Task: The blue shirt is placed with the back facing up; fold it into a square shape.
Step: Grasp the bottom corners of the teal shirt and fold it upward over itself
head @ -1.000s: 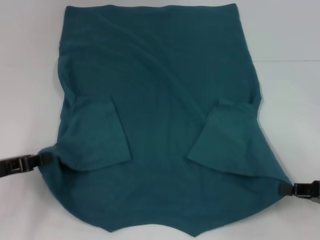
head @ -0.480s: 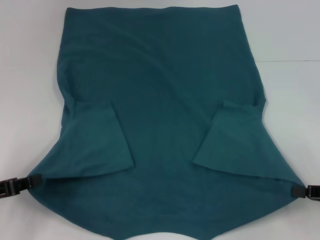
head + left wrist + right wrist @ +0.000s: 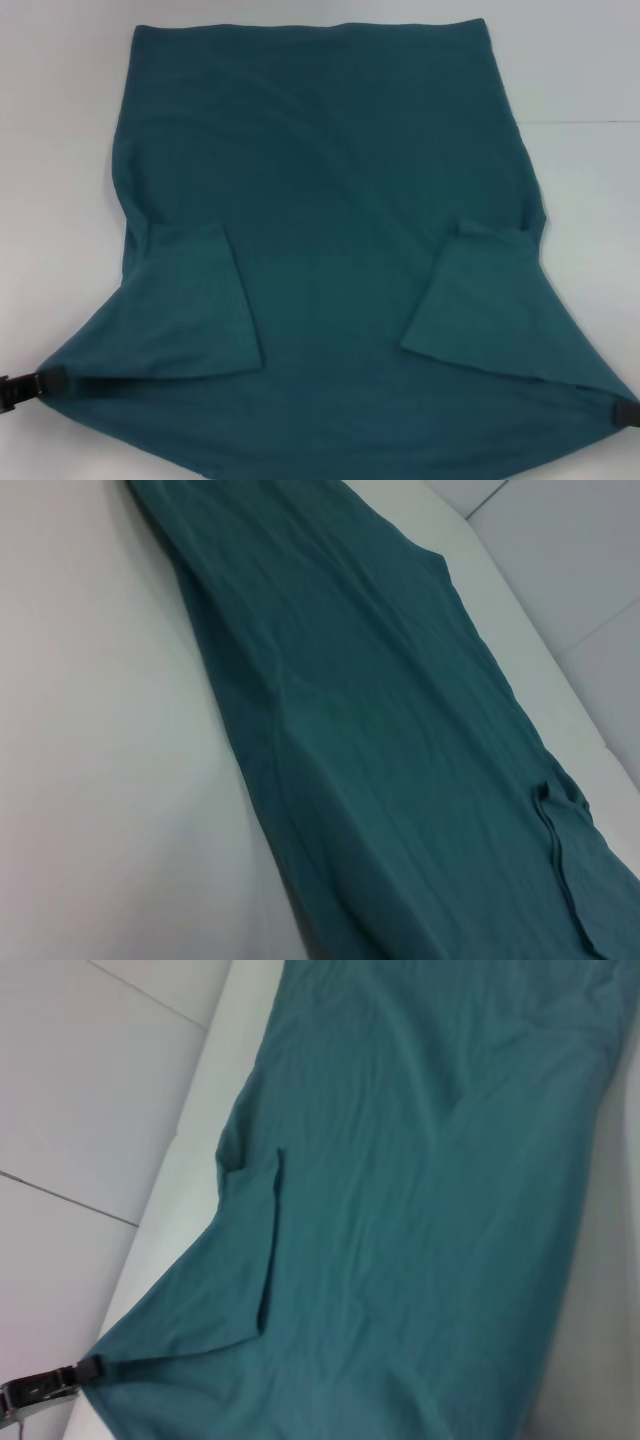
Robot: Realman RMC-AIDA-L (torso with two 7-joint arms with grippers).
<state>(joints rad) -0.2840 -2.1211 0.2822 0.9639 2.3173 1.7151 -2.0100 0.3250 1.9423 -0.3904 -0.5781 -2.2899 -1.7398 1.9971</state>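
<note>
The blue shirt (image 3: 330,200) lies spread on the white table (image 3: 60,150), plain side up. Both short sleeves (image 3: 190,300) (image 3: 480,300) are folded in onto it. My left gripper (image 3: 55,381) is shut on the shirt's near left corner at the frame's left edge. My right gripper (image 3: 620,412) is shut on the near right corner at the right edge. The cloth is pulled taut between them, and its near edge runs out of the head view. The shirt fills much of the left wrist view (image 3: 380,740) and the right wrist view (image 3: 400,1210). In the right wrist view, the left gripper (image 3: 85,1368) shows pinching a corner.
The white table surrounds the shirt on the left, right and far sides. A thin seam line (image 3: 580,122) crosses the table at the right. White panels with seams (image 3: 90,1110) lie beyond the table's edge in the wrist views.
Both grippers have moved nearer to me and outward, drawing the shirt's near corners with them. The shirt has slid toward me and is stretched wider at its near end.
</note>
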